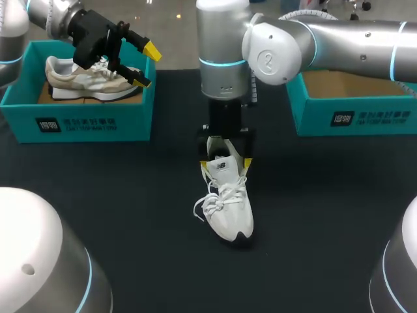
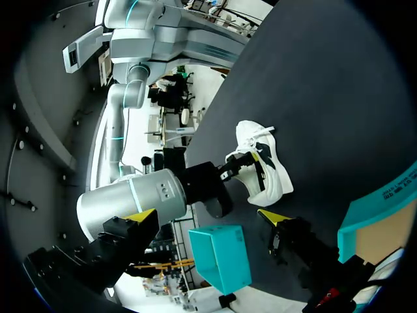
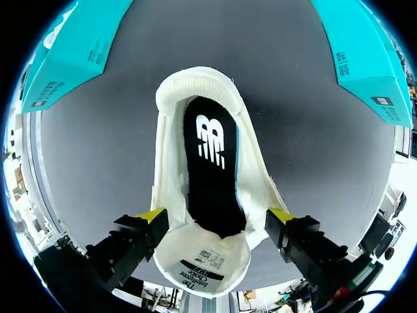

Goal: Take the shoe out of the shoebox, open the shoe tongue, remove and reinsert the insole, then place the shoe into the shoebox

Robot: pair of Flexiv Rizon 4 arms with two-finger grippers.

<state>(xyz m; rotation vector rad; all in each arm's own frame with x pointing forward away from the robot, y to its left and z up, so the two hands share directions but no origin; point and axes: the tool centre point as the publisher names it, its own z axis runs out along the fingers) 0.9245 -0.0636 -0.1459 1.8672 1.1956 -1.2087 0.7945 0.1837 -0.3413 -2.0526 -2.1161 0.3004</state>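
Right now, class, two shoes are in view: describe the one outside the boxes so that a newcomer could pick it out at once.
Start at the black table, between the teal left shoebox and right shoebox. At its middle, gripped by the right arm's tool, lies a white shoe with loose laces. Unlike the beige shoe inside the left shoebox, it sits on the table itself.

The bench (image 1: pixel 117 215) has a flat top under a dark, matte black cover that fills the head view from the near edge to the far one. The far edge runs straight across. Light is even and diffuse, leaving only faint, soft shadows. The cover lies smooth in both wrist views.
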